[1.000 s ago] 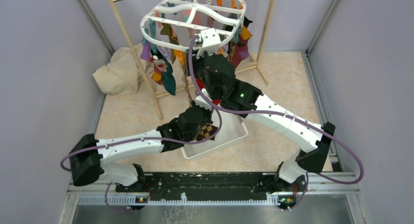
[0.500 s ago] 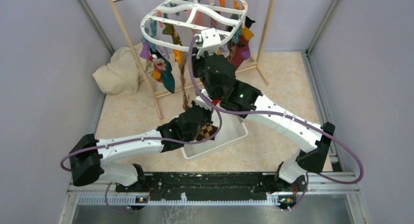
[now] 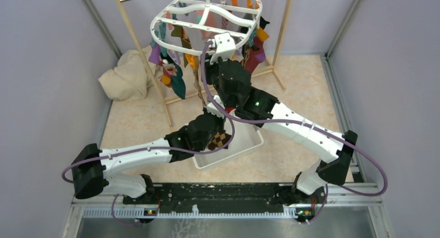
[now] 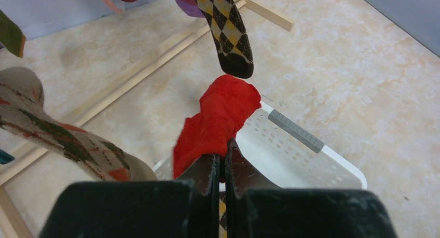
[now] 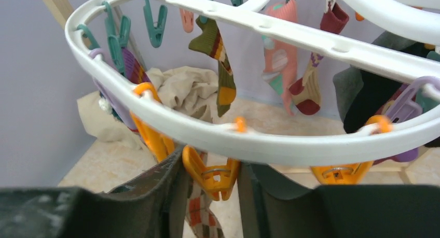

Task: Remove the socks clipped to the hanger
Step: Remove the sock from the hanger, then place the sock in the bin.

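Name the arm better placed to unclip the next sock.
Right. Its open jaws straddle an orange peg on the hanger, a checked sock hanging beneath. The left jaws are shut on a red sock over the basket.

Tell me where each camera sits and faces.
Top external: above and behind, looking down on hanger and basket; both arms show.
Left wrist: looks forward over the basket; left hand shut on a red sock.
Right wrist: looks forward across the hanger; right hand flanks an orange peg.
Top external and right wrist share the hanger.
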You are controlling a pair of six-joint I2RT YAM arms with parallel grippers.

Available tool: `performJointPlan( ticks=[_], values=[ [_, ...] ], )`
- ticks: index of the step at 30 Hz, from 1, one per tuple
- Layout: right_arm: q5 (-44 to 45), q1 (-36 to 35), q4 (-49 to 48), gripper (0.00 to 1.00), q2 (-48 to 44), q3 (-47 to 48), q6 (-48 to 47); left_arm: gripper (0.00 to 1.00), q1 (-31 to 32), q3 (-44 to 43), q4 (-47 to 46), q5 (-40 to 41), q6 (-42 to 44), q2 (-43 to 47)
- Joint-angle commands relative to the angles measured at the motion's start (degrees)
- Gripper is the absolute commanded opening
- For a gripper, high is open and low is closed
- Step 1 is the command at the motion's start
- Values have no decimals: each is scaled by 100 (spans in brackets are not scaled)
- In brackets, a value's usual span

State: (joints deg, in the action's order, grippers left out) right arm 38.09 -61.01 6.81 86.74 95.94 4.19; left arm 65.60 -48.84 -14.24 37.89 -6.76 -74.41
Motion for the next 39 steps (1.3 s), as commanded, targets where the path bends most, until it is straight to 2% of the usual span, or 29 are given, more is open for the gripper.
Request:
performJointPlan(
  ticks=[1,4,10,20,28,32,39],
  values=[
    [5,-45,-142,44,-383,-62,118,0,54,-45,124,-164,-125,188],
    [-28,-42,-83,56,-543,-207,200,0,58,-35,201,-234,-169,206],
    [-9,-44,115,68,-1068,-717,426,0,67,-27,311,-467,-237,288],
    [422,-33,637,70,-2681,-2044,879,0,67,-72,443,-1050,-467,152],
    [573,-33,1071,70,-3312,-2728,1202,4,64,158,229,-1111,-708,-327],
    [585,-34,1138,70,-3406,-2900,1270,15,58,194,159,-1103,-849,-607],
    [510,46,996,71,-3456,-3064,1251,57,50,335,-42,-1279,-845,-905]
  ],
)
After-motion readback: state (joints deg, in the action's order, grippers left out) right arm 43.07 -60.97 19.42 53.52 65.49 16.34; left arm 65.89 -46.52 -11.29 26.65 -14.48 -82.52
